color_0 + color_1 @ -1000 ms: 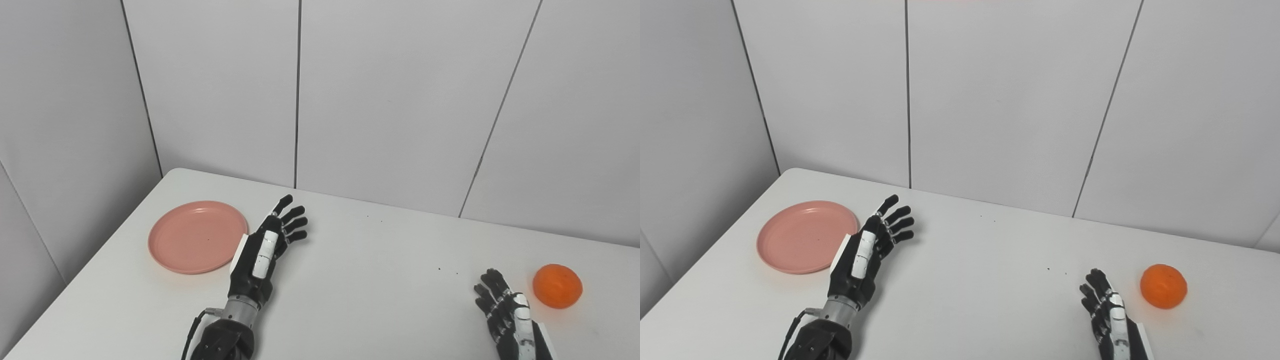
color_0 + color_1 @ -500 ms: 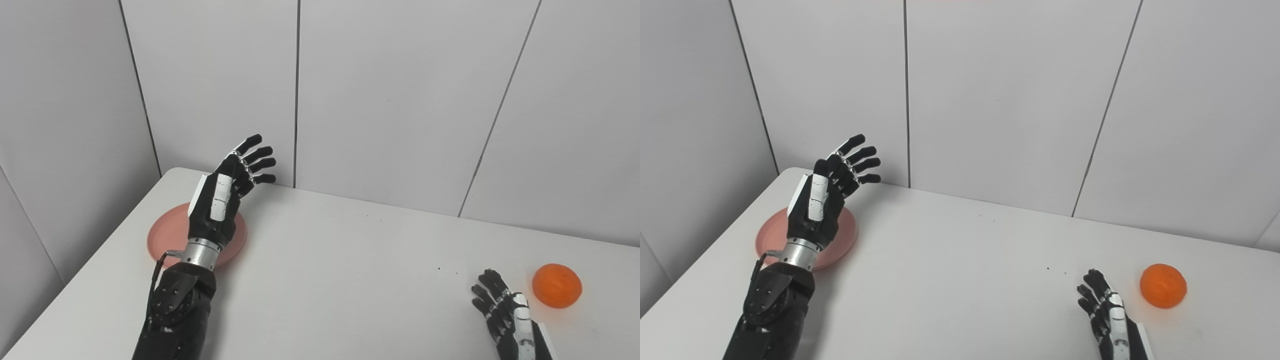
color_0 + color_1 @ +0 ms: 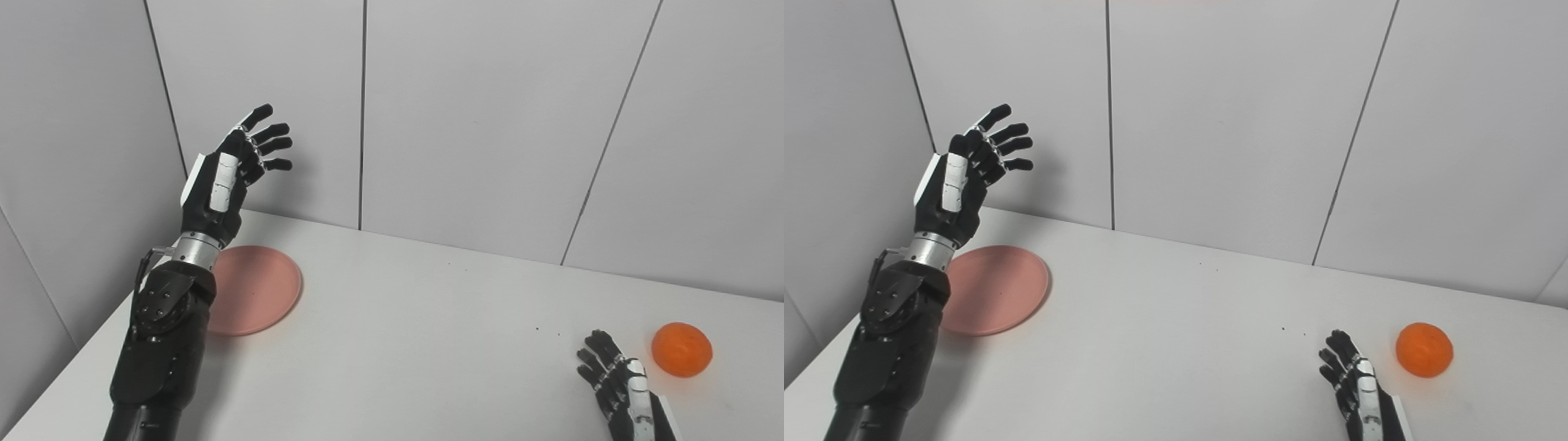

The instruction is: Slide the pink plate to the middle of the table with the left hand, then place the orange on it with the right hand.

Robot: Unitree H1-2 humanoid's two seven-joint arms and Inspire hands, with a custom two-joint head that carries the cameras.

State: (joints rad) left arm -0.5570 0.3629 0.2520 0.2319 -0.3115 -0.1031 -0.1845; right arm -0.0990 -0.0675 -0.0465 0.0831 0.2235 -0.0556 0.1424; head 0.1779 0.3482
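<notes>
The tabletop (image 3: 429,343) fills the lower half of the frame, pale and broad, with wall panels behind it; the pink plate (image 3: 260,288) lies flat at its left side, toward the far corner and well short of the middle, so the slide looks not yet done; the left robot hand (image 3: 229,165) is raised in the upper left of the frame, above and beyond the plate's far-left rim, fingers spread and holding nothing, its forearm crossing in front of the plate's left edge; from that hand the plate lies down and to the right in the picture, which I judge is the relation the coming move turns on: the hand must drop onto the far-left side to push the plate rightward toward centre; the right robot hand (image 3: 618,386) rests low at the lower right, fingers apart and empty; the orange (image 3: 682,349) sits just to its right, near but not touching.
</notes>
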